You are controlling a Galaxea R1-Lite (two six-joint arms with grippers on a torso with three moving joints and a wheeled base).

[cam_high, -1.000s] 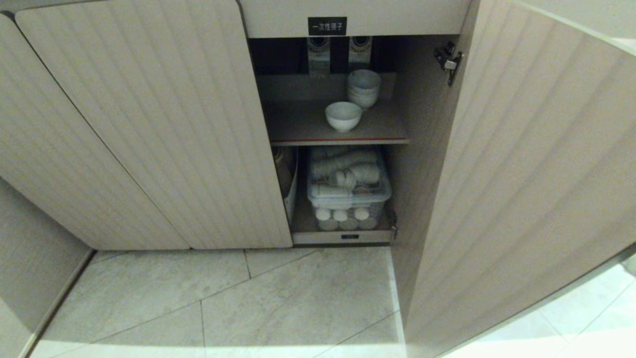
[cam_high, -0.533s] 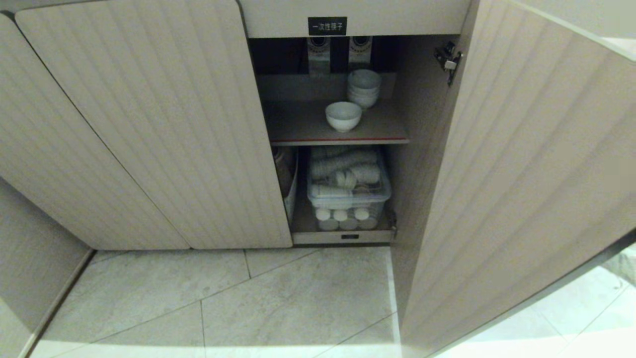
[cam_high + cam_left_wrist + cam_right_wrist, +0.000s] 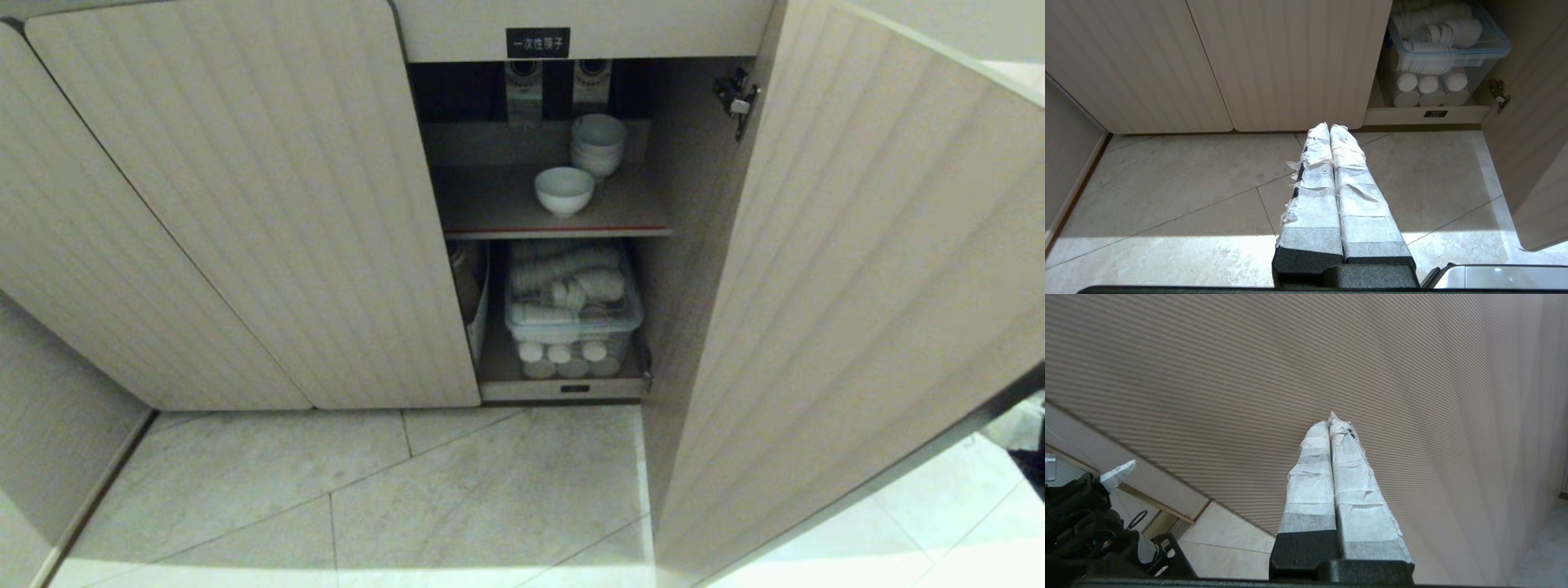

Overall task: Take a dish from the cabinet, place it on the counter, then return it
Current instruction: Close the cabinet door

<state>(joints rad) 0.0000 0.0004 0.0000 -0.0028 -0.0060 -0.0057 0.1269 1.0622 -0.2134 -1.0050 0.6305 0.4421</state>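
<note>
The dish (image 3: 563, 190), a small white bowl, stands on the red-edged upper shelf (image 3: 506, 208) of the cabinet (image 3: 245, 204). The cabinet's right door (image 3: 857, 286) stands open. My right gripper (image 3: 1331, 418) is shut and empty, its taped fingertips close to the fluted outer face of that door (image 3: 1331, 355); whether they touch it I cannot tell. My left gripper (image 3: 1329, 126) is shut and empty, hanging over the floor in front of the closed doors. Only my right gripper shows, in part, in the head view. The counter is out of view.
A stack of like white bowls (image 3: 598, 144) stands behind the dish. Below the shelf a clear plastic box (image 3: 571, 322) holds paper cups. Part of my right gripper shows at the right edge past the door. Tiled floor (image 3: 408, 498) lies before the cabinet.
The open door's near edge has shifted slightly left, towards the opening. More of my right gripper has come into view at the right edge behind the door. The dish has not moved.
</note>
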